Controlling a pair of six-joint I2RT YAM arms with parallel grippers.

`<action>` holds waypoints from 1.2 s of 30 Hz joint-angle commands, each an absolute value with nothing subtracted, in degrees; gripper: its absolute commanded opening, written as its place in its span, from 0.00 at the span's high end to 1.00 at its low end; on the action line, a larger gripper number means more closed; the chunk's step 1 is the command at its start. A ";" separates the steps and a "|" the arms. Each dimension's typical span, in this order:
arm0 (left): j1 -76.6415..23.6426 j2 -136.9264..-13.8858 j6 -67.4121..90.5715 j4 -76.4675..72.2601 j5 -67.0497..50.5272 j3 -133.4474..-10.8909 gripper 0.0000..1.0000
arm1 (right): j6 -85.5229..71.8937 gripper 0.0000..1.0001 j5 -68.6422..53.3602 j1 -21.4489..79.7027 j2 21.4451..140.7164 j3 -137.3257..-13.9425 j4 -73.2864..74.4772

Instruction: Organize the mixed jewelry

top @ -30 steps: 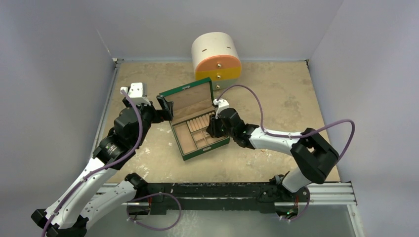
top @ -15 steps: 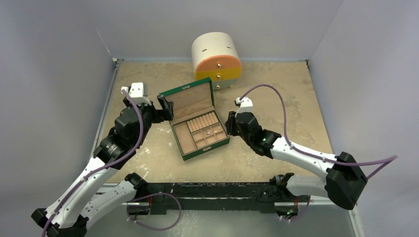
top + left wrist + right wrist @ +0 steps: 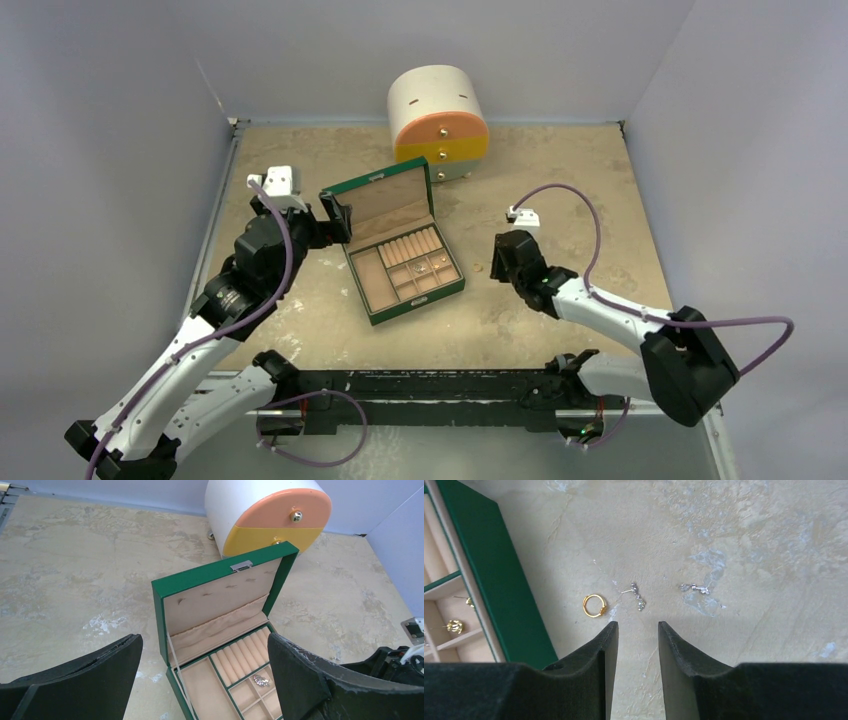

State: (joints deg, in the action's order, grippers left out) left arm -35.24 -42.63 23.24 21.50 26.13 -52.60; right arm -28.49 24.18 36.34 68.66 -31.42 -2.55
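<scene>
The green box (image 3: 388, 300) stands open at mid-table and also shows in the left wrist view (image 3: 210, 575). A silvery sparkly piece (image 3: 260, 680) lies in one of its small compartments. Two small gold pieces (image 3: 455, 626) lie in compartments at its right side. On the table right of the box lie a gold ring (image 3: 594, 605), a silvery drop piece (image 3: 638, 599) and a second silvery piece (image 3: 694, 588). My right gripper (image 3: 636, 625) is open a little and empty, just short of the drop piece. My left gripper (image 3: 338, 218) is wide open and empty at the box's left rear.
A round white cabinet (image 3: 437, 110) with orange and yellow drawer fronts stands at the back, behind the box's raised lid (image 3: 385, 195). Grey walls close in the table on the left, right and back.
My right arm has pulled back from over the box to the right and now sits over the table beside the box. The left arm has not moved.
</scene>
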 commanded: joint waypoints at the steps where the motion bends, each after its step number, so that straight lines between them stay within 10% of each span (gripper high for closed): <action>1: -34.72 -42.63 23.55 19.21 25.68 -53.07 0.04 | -27.15 0.62 21.36 34.72 72.46 -31.65 -7.45; 20: -34.21 -43.06 23.60 19.10 25.67 -53.02 0.04 | -23.73 0.68 16.23 30.74 84.45 -35.39 -12.82; 36: -34.01 -43.02 23.56 19.10 25.49 -53.03 0.04 | -23.60 1.00 15.17 30.59 82.64 -35.21 -11.49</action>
State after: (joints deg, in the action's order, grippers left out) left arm -34.50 -43.18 23.24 21.50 25.93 -52.60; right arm -24.16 15.51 30.72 84.75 -34.09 -11.94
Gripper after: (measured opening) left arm 0.958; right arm 0.007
